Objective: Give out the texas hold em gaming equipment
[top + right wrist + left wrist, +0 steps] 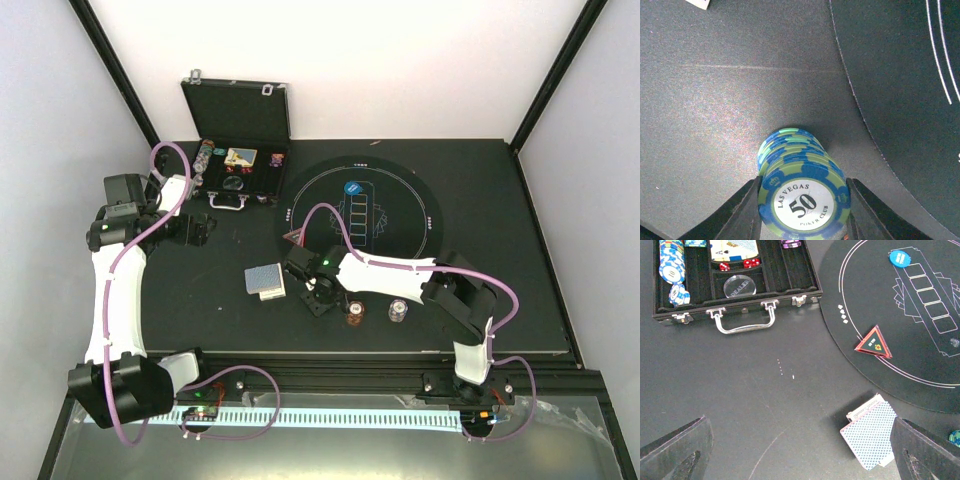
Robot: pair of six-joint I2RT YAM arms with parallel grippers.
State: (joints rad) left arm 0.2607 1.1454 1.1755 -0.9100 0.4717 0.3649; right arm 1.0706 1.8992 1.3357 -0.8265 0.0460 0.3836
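Green-and-blue striped poker chips (790,150), stacked upright with a white "50" face on top, stand directly between the fingers of my right gripper (803,195). They sit on the dark grey table (715,100), just outside the rim of the round black mat (900,100). The stack's axis runs straight up toward the wrist, so the pinch falls across its round side. Both fingers lie against that side, but I cannot tell whether they truly clamp it. My left gripper (800,460) hangs spread wide, well apart near the black hinged case (735,310), so I judge this lift is the right arm's.
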